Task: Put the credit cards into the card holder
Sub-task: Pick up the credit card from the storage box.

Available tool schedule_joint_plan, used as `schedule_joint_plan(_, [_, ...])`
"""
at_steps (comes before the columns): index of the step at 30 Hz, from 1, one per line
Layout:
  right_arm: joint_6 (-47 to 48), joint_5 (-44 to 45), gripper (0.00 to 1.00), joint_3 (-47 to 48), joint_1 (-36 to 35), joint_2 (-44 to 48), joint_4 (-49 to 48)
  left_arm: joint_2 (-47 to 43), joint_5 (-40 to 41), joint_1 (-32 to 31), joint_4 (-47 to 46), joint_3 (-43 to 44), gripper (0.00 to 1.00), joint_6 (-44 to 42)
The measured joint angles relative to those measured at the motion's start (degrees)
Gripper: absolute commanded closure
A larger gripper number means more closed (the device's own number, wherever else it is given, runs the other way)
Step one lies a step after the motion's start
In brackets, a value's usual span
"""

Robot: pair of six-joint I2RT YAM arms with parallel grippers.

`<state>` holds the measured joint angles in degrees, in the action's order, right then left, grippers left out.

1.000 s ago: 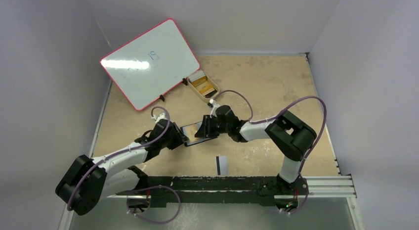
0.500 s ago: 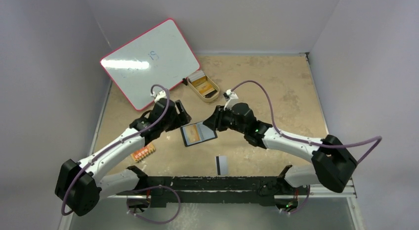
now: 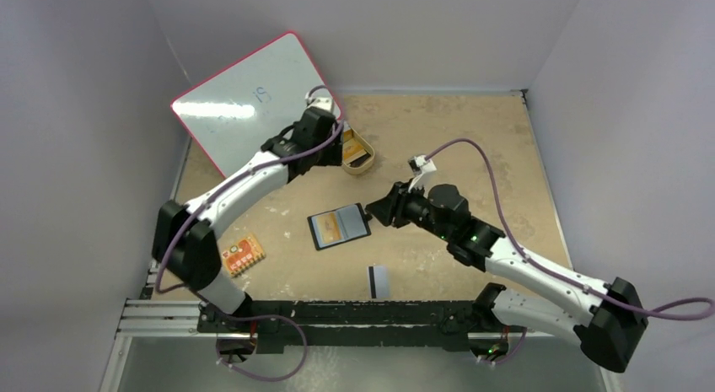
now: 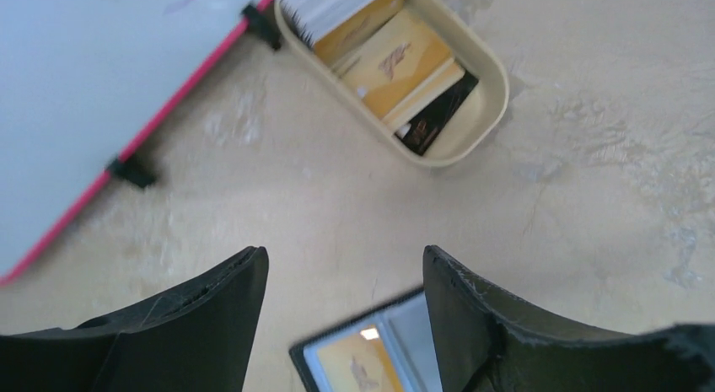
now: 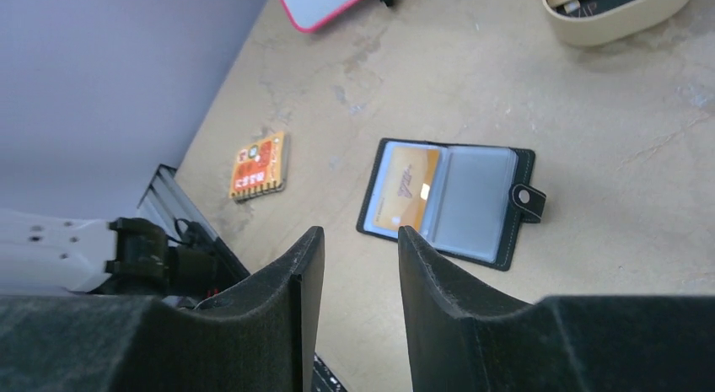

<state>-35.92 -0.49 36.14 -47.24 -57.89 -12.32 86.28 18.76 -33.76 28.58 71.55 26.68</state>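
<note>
The left arm reaches far forward, left fingers [image 4: 211, 324] spread wide and empty over the bench [image 3: 472, 147] between the tan tray [image 4: 497, 80] and the card holder [image 3: 338, 227]. The right arm stretches high above the bench toward the holder's snap tab, right fingers [image 5: 455, 299] parted, gripping nothing. The holder lies open and unobstructed with an orange-gold card [image 5: 405, 190] pocketed, a striped card [image 3: 379, 281] lies nearer the bases, and the left wrist view shows the tray's credit cards [image 4: 405, 59].

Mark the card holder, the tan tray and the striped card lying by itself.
card holder [image 5: 476, 202], right wrist view, on its grey right-hand pocket.
tan tray [image 4: 493, 105], left wrist view, on its rounded end wall.
striped card [image 3: 381, 280], top external view, on its pale face.
</note>
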Motion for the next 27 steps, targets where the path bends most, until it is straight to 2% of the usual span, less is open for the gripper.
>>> schedule_joint_plan(3, [0.04,-0.09,0.60,-0.07,0.00,4.17,1.40,9.07,-1.03,0.07,0.37,9.62,0.37,-5.27])
schedule_joint_plan(12, [-0.17,1.38,0.60,-0.07,0.00,10.84,7.10,26.82,1.27,1.18,1.99,23.91,0.35,-20.04])
schedule_joint_plan(18, [-0.79,2.29,0.59,-0.07,0.00,12.15,7.96,33.46,3.61,1.53,1.40,29.40,0.35,-27.04])
schedule_joint_plan(27, [-0.50,1.88,0.59,2.29,0.00,8.02,12.17,40.24,8.07,1.57,0.81,34.67,0.34,-33.70])
